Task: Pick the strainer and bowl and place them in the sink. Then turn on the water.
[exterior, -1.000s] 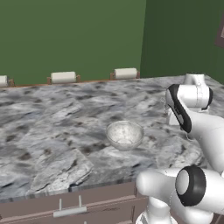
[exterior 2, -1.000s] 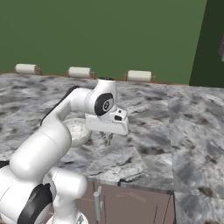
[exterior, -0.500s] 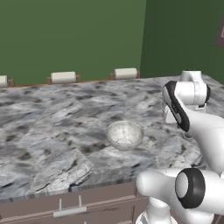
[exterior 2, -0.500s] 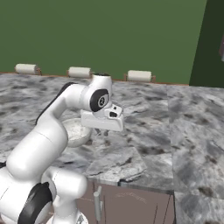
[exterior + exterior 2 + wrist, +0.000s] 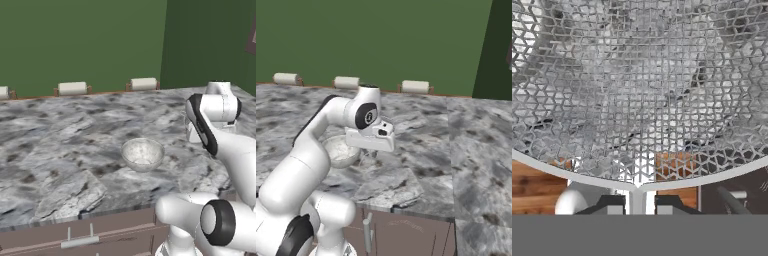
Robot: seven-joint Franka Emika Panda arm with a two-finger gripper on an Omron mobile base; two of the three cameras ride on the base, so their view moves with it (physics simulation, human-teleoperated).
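Strainer held over the counter, bowl left waiting on the marble

From left to right: the bowl point(image 5: 143, 153) is seen resting upright on the grey marble counter point(image 5: 60, 150), just left of the raised arm; the gripper point(image 5: 635, 205) is clamped narrowly on the strainer point(image 5: 637, 95) at its rim (mesh spreading straight ahead of the fingers). The sink is judged to lie elsewhere, so a carry is still owed.
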